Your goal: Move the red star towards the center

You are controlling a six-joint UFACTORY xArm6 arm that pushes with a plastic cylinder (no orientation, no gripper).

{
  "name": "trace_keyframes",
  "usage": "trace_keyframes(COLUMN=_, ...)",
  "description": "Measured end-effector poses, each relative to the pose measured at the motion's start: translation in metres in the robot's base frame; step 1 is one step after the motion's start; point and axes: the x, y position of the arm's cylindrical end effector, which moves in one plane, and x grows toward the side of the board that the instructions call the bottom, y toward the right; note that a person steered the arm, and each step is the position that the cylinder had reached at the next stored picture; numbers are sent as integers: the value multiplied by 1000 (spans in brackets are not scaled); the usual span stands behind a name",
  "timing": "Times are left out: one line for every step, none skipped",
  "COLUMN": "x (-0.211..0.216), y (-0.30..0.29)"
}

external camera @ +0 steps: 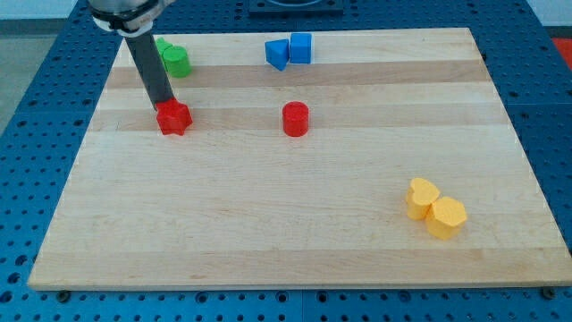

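The red star (174, 118) lies on the wooden board (295, 224) at the view's left, upper part. My tip (164, 104) is at the star's upper left edge, touching or nearly touching it. A red cylinder (295, 119) stands near the board's middle top, to the right of the star.
A green cylinder (177, 62) with another green block (162, 47) behind it sits at the top left, partly hidden by the rod. Two blue blocks (290, 50) sit at the top centre. Two yellow blocks (435, 209) lie at the lower right.
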Motion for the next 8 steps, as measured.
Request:
trace_keyframes(x=15, y=0)
trace_keyframes(x=33, y=0)
trace_keyframes(x=57, y=-5)
trace_keyframes(x=82, y=-12)
trace_keyframes(x=86, y=-12)
trace_keyframes(x=70, y=-2)
trace_keyframes(x=67, y=27)
trace_keyframes(x=67, y=55)
